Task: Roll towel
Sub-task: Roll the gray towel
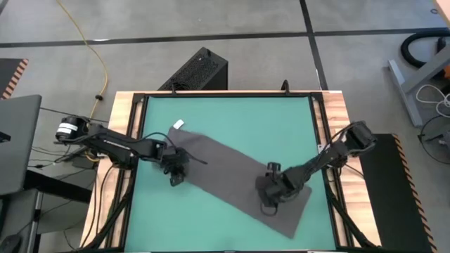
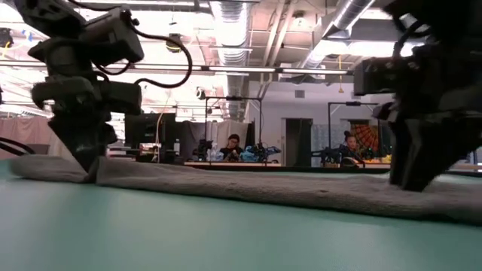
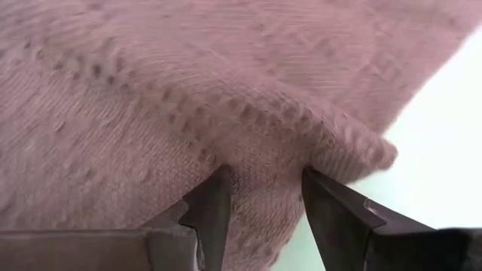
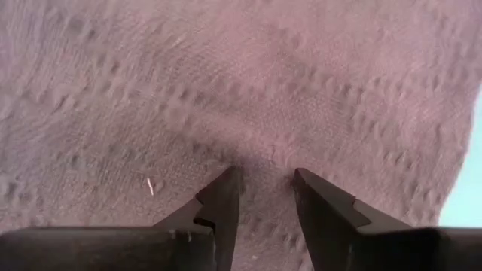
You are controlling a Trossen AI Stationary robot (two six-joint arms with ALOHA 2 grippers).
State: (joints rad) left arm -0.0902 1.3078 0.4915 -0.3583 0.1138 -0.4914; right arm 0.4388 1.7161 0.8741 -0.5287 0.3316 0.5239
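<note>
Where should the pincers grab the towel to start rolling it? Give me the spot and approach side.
Grip the towel along its near long edge, coming straight down. It lies flat and diagonal on the table, so only an edge offers a pinchable fold. The left pincer and right pincer do not yet pinch it there.

A robotics lab or industrial workshop is shown. Exposed ducts [image 2: 233,19] and pipes are seen under a bare ceiling, with strip lights [image 2: 226,69] hung below. Two seated people [image 2: 232,147] are seen at long benches [image 2: 248,164] behind. A polished concrete floor [image 1: 246,17], a yellow cable [image 1: 88,39] and hazard-striped mats [image 1: 14,76] surround the green worktop [image 1: 232,116].
</note>
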